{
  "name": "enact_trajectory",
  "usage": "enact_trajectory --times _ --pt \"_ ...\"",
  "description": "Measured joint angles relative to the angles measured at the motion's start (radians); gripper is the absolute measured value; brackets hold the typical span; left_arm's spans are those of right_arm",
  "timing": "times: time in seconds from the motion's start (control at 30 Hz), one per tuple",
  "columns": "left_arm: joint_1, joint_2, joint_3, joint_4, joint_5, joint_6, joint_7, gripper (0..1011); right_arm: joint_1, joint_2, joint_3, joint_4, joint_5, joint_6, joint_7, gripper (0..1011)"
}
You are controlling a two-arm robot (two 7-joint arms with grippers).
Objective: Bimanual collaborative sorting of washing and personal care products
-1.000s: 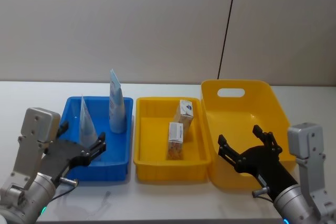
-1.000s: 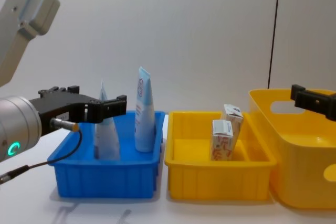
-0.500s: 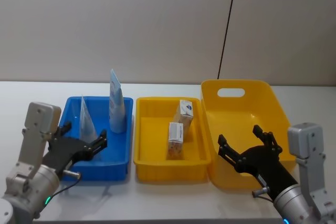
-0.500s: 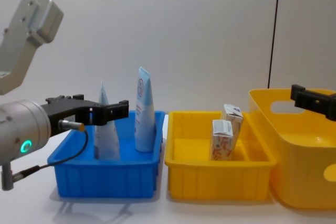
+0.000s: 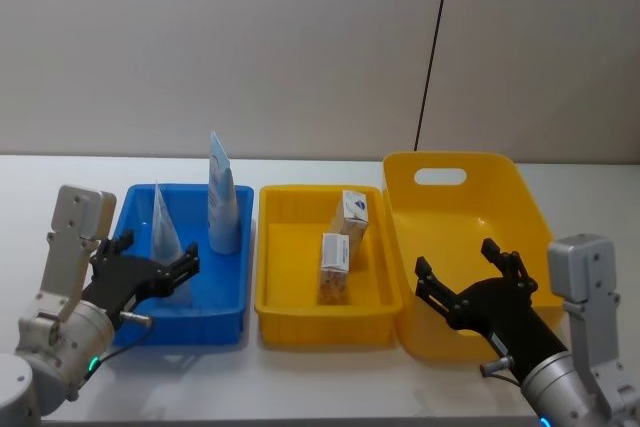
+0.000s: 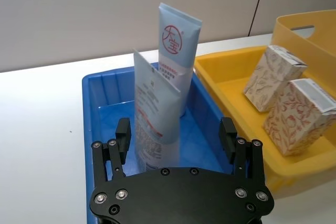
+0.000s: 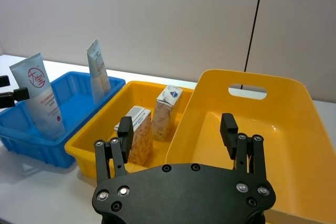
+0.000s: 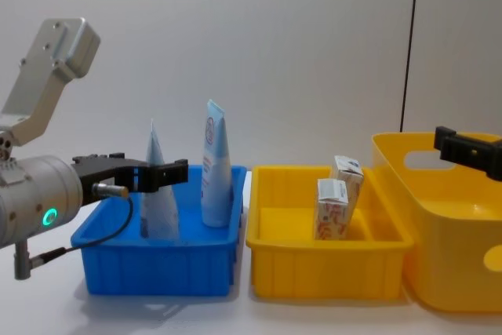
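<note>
Handling read: I'm judging both tubes to be light, soft-walled and slick. They're standing cap-down with the crimp up, so they'd be tipping easily under a side nudge. I'm planning any grip low on the body, just above the cap where the wall is stiffer, squeezing across the flat faces. I'm avoiding the thin crimped top.

The plain tube (image 6: 153, 103) is sitting at the near end of the blue bin (image 5: 210, 330). The logo tube (image 6: 177, 51) is standing farther back in the same bin, near it but apart in the head view.

The two cartons (image 5: 334, 267) are standing in the yellow tray (image 5: 320, 325), one just behind the other. I'm reading them as light thin card that crushes easily, so I'd be taking them across the broad faces at mid-height with gentle force.

Left arm is coming in low from the front left, wrist roughly level. Left jaws are spread wide and pointing across the bin at the plain tube's mid-height. The left wrist view is showing the tube between the fingers (image 6: 122, 135), closer to one of them. Nothing is pinched, and I can't make out any contact.

Right arm is waiting low at the front right. Right jaws are spread and empty, hanging over the near wall of the big yellow basket (image 5: 500, 169).
</note>
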State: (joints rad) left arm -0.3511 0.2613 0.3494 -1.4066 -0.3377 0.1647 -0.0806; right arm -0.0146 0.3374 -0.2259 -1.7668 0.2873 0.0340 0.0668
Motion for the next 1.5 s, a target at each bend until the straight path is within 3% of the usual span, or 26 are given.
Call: enact_trajectory --times 0.27,0.8,1.07,1.2,1.5 --pt "-0.037 -0.019 -0.006 0.071 0.0 -0.003 -0.014 1001 0.0 0.0 0.0 0.0 0.0 0.0 0.0 1003" --pt "-0.145 -0.076 -0.018 0.287 -0.011 -0.075 -0.076 1001 0.0 0.0 0.0 0.0 0.0 0.0 0.0 1003" --pt "-0.17 -0.088 -0.021 0.336 -0.013 -0.09 -0.089 1000 0.0 0.0 0.0 0.0 0.0 0.0 0.0 1003" --pt "-0.176 -0.092 -0.022 0.348 -0.013 -0.094 -0.093 944 0.0 0.0 0.0 0.0 0.0 0.0 0.0 1003" --pt "-0.188 -0.099 -0.024 0.373 -0.014 -0.102 -0.099 659 0.0 0.0 0.0 0.0 0.0 0.0 0.0 1003"
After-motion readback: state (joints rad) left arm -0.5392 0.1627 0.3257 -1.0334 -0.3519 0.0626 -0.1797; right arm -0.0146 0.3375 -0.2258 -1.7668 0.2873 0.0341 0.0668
